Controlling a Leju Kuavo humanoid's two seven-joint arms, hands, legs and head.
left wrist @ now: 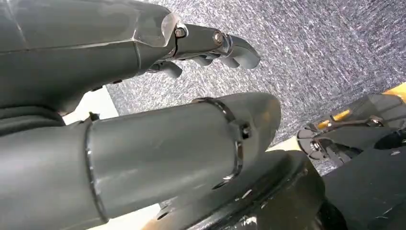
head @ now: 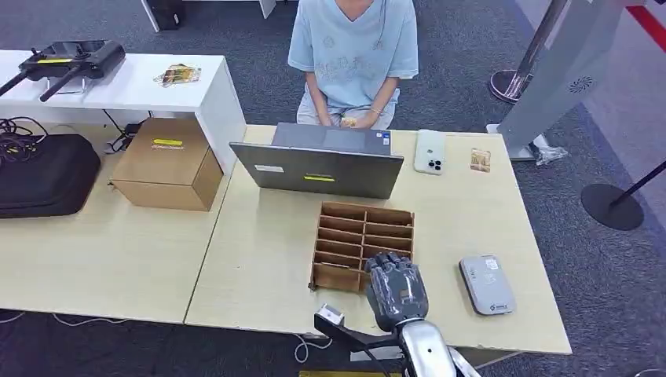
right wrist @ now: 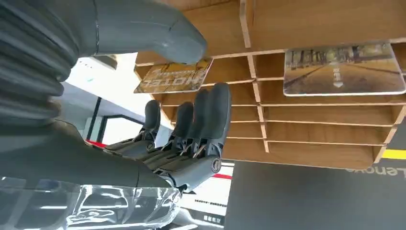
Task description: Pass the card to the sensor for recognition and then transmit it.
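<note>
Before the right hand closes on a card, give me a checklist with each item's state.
1. Right hand at the near edge of the wooden card rack: ok.
2. Thumb over the nearest card, fingers below it, still apart: ok.
3. Card actually gripped: not ok.
4. Second card sits in the next slot, apart from the hand: ok.
5. Grey card sensor lies on the table right of the rack, unobstructed: ok.
6. Left hand hangs over the carpet, holding nothing: ok.

Card [right wrist: 173, 76]: "HOTEL", seen upside down, in the wooden rack [right wrist: 325, 124].
Laptop [right wrist: 311, 196]: "Lenovo", upside down, partly cut off.
</note>
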